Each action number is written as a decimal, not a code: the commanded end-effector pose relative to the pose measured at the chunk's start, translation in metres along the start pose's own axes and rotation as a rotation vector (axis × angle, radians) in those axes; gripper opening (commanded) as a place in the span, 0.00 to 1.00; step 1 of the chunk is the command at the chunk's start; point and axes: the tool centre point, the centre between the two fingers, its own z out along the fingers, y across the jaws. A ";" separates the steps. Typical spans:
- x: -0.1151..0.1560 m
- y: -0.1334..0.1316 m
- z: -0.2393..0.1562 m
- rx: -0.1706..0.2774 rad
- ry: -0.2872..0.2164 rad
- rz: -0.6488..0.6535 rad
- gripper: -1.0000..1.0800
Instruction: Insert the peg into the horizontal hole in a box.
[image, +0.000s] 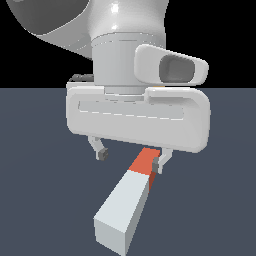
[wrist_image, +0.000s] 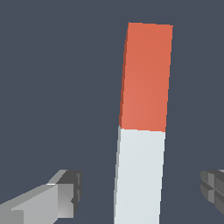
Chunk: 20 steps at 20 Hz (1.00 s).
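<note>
Peg (image: 131, 200) lies flat on the dark floor (image: 45, 200), white end near the exterior camera, orange-red end far. Gripper (image: 131, 157) hangs low over the white section near the seam, fingers spread wide apart, one on each side of the bar. In the exterior view the right finger (image: 162, 161) sits just beside the peg; contact unclear. Nothing is clamped.
</note>
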 end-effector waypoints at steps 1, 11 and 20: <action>-0.012 0.005 0.008 -0.004 0.000 0.040 0.96; -0.022 0.007 0.016 -0.005 0.001 0.069 0.96; -0.022 0.006 0.055 -0.005 0.001 0.069 0.96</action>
